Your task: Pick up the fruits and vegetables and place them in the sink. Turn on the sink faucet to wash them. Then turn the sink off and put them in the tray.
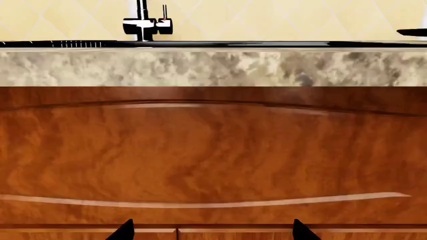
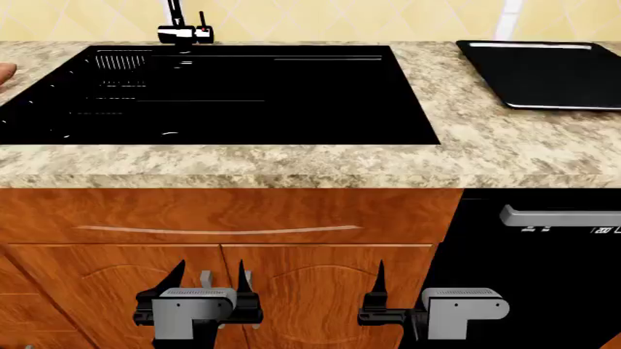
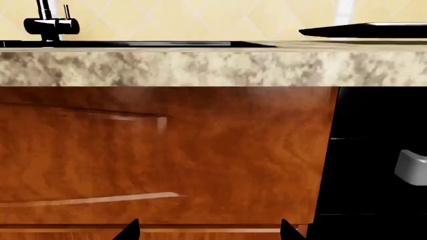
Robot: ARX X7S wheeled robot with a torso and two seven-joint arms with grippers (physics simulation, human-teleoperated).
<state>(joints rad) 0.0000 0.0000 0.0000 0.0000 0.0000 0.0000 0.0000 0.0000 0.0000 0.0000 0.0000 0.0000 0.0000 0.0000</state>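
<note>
The black sink (image 2: 243, 94) is set in the counter, and its basin looks empty. The faucet (image 2: 179, 29) stands at its back left, lever with the red dot beside the spout. The black tray (image 2: 543, 73) lies on the counter at the back right. An orange-brown tip at the far left edge looks like the sweet potato (image 2: 4, 73). The chili pepper is out of view. My left gripper (image 2: 209, 270) and right gripper (image 2: 408, 280) hang low before the cabinet doors, both open and empty. The wrist views show the left gripper (image 1: 213, 230) and the right gripper (image 3: 209, 230) facing the cabinet.
A speckled granite counter (image 2: 466, 145) overhangs a wooden drawer front (image 2: 223, 214) and cabinet doors. A black dishwasher with a silver handle (image 2: 558, 216) sits at the right. A yellow tiled wall runs behind.
</note>
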